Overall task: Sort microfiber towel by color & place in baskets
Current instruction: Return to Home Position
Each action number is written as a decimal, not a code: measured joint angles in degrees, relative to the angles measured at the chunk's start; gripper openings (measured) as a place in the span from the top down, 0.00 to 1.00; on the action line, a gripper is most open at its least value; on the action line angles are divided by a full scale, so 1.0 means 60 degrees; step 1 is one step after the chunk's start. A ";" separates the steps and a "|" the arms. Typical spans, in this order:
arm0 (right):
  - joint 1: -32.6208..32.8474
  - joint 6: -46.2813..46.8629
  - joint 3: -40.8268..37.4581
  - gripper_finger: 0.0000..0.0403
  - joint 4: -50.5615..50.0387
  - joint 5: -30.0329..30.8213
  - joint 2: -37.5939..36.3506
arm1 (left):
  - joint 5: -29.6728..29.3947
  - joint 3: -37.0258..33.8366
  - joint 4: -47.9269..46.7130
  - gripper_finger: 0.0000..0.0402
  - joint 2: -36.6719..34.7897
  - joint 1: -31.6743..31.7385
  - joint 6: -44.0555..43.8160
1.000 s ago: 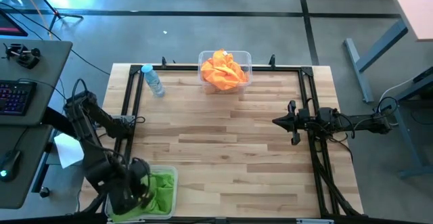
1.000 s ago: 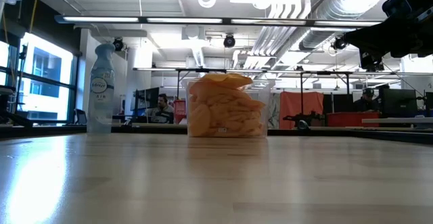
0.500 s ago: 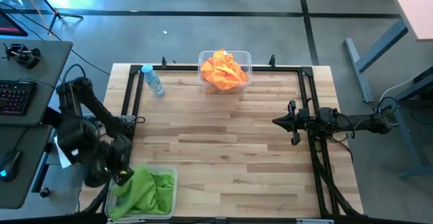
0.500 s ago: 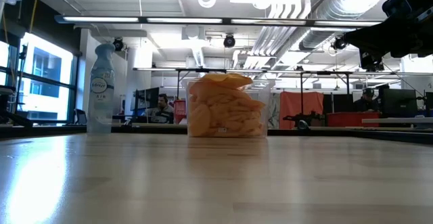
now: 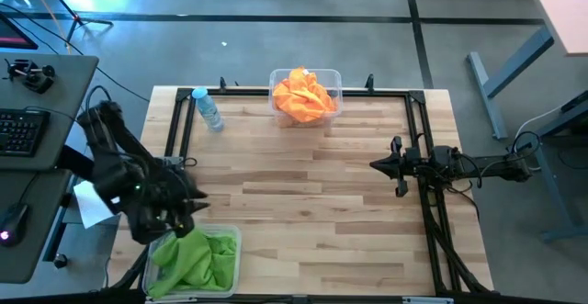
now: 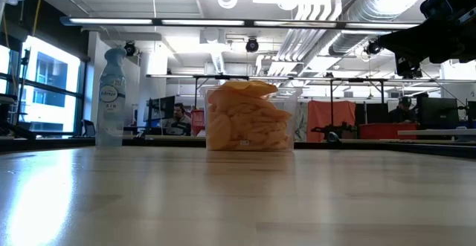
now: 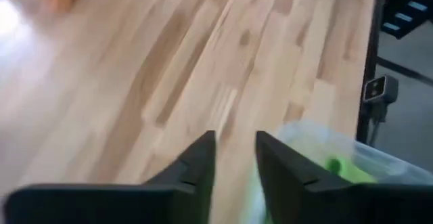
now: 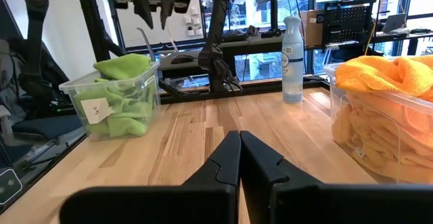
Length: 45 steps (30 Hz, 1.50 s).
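Orange microfiber towels point(image 5: 304, 94) are heaped in a clear basket point(image 5: 334, 79) at the table's far edge; the low view shows that basket point(image 6: 249, 123) too. Green microfiber towels point(image 5: 195, 257) fill a second clear basket point(image 5: 231, 236) at the near left corner. My left gripper point(image 5: 186, 219) hovers just above and beyond this basket's far rim. It is open, with nothing between its fingers point(image 7: 197, 164), and the green basket point(image 7: 338, 158) lies beside them. My right gripper point(image 5: 375, 164) waits shut point(image 8: 238, 158) at the table's right, held level above the wood.
A clear spray bottle point(image 5: 208, 109) stands at the far left of the table. Black frame rails point(image 5: 175, 148) run along the table's left, right and far edges. A white paper sheet point(image 5: 92, 203) lies off the table at the left. Bare wood spans the middle point(image 5: 303, 194).
My left gripper has come up off the green towels in the near-left basket. It swung toward the far edge, rolling its wrist as it went. The green towels stay heaped in the basket.
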 joint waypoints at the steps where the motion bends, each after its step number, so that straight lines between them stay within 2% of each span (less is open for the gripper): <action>1: -0.0001 0.0000 0.0004 1.00 0.0000 0.0000 0.0000 | -0.0178 -0.0309 0.0529 0.80 -0.0093 0.0200 0.0738; 4: 0.0000 0.0000 0.0000 1.00 0.0000 0.0000 0.0000 | -0.0267 -0.1302 0.2055 0.96 -0.0401 0.0931 0.2439; 8: 0.0001 0.0000 0.0001 1.00 0.0002 0.0000 0.0000 | -0.0786 -0.2770 0.3897 0.99 -0.1136 0.1809 0.4257; 11: 0.0002 0.0000 0.0000 1.00 0.0000 0.0000 0.0000 | -0.0729 -0.4286 0.6450 1.00 -0.1916 0.2443 0.6414; 13: 0.0002 0.0000 0.0001 1.00 0.0000 0.0000 0.0000 | -0.0197 -0.5466 0.8785 1.00 -0.2536 0.2919 0.8117; 17: -0.0001 0.0000 0.0000 1.00 0.0000 0.0000 0.0000 | 0.1892 -0.7870 1.2877 1.00 -0.3661 0.3952 1.1043; 19: -0.0001 0.0000 0.0000 1.00 0.0000 0.0000 0.0000 | 0.2524 -0.8983 1.4600 1.00 -0.4220 0.4528 1.1808; 22: 0.0000 0.0000 0.0000 1.00 0.0000 0.0000 0.0000 | 0.2967 -1.0403 1.6278 1.00 -0.4982 0.5362 1.2049; 25: 0.0002 0.0000 0.0000 1.00 0.0000 0.0000 0.0000 | 0.3306 -1.1520 1.6933 1.00 -0.5685 0.6020 1.1892; 29: 0.0000 0.0000 0.0000 1.00 0.0000 0.0000 0.0000 | 0.4065 -1.2278 1.7036 1.00 -0.6442 0.6701 1.1583; 32: 0.0003 0.0000 0.0000 1.00 0.0000 0.0000 0.0000 | 0.4609 -1.2350 1.6972 1.00 -0.6898 0.7144 1.1870; 39: 0.0001 0.0000 0.0000 1.00 0.0002 0.0000 0.0000 | 0.5016 -1.2347 1.6735 1.00 -0.7652 0.8112 1.2111; 42: -0.0001 0.0000 0.0000 1.00 0.0000 0.0000 0.0000 | 0.5077 -1.2346 1.6166 1.00 -0.8102 0.8436 1.2046; 45: -0.0001 0.0000 0.0000 1.00 0.0002 0.0000 0.0000 | 0.5585 -1.2346 1.5650 1.00 -0.8645 0.8711 1.1981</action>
